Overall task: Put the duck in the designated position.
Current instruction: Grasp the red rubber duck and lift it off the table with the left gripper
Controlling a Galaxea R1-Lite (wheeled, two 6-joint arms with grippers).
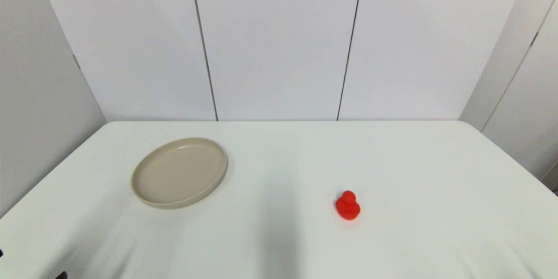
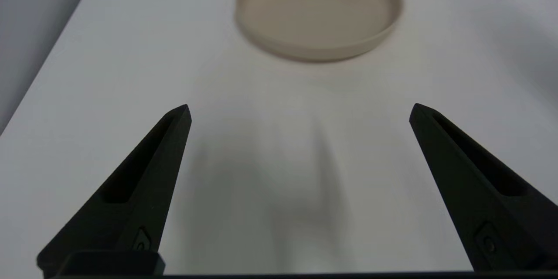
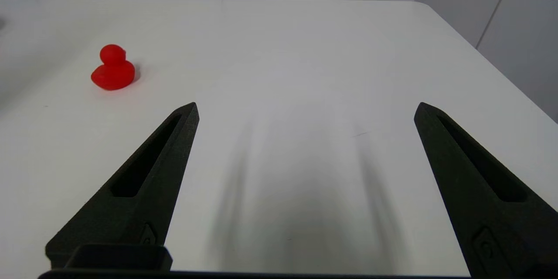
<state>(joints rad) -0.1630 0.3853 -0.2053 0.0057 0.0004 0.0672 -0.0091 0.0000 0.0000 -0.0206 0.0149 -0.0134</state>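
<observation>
Head view, red duck (image 1: 348,205) upright on table (image 1: 436,183), both tools spread wide, empty.

A white surface (image 1: 279,244) with rounded far corners fills the lower half of the head view. Behind it stands a pale wall of flat panels (image 1: 279,43), split by two thin dark vertical seams. Grey side walls (image 1: 39,96) angle in at left and right. Soft, even light falls from above, leaving faint blurred grey shadows on the near part of the surface.
</observation>
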